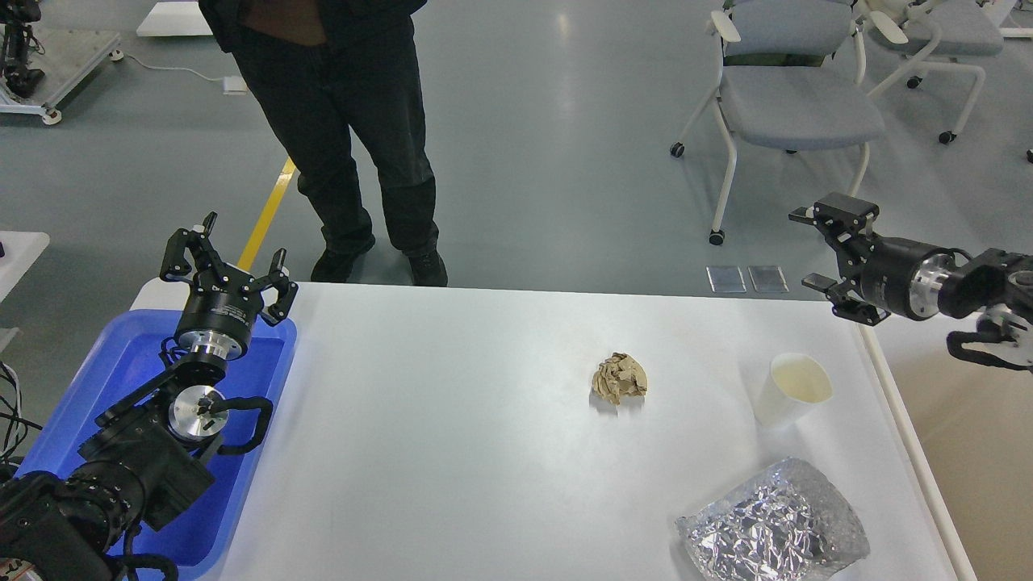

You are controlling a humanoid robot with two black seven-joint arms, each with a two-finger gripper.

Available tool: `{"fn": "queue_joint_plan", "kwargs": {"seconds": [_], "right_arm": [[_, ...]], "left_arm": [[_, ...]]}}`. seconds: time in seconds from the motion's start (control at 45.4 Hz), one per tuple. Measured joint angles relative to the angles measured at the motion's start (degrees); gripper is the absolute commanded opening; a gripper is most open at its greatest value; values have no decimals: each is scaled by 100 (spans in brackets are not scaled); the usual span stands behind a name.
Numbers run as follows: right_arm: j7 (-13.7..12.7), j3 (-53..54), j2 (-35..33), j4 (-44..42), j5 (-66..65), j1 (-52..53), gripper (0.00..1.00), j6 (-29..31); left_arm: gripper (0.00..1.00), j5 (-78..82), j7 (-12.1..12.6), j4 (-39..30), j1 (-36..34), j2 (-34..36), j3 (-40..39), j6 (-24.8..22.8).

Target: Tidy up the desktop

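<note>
Currently, the left hand (228,257) hangs open and empty above the blue tray (129,355). The right hand (827,250), fingers also spread, hovers beyond the surface (452,452) edge, the paper cup (791,389) below it.

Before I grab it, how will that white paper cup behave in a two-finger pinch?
The cup looks thin-walled and seems to hold no liquid, so it is probably very light and may crush under a firm squeeze. It stands upright and narrows toward its base, so a sideways nudge could tip it. Once down, it would likely roll toward the foil bag.
</note>
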Motion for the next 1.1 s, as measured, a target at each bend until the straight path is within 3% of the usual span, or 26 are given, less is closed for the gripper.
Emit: {"fn": "queue_joint_plan", "kwargs": {"seconds": [0.287, 0.551, 1.102], "right_arm": [[582, -825, -391, 92, -938, -145, 100, -255], [1048, -1896, -476, 80, -1783, -147, 100, -1125], [1275, -2893, -158, 78, -2113, -289, 100, -2260]], "left_arm": [[100, 0, 0, 1, 0, 1, 0, 0], [100, 0, 0, 1, 0, 1, 3, 4], [100, 0, 0, 0, 0, 0, 4, 7]]}}
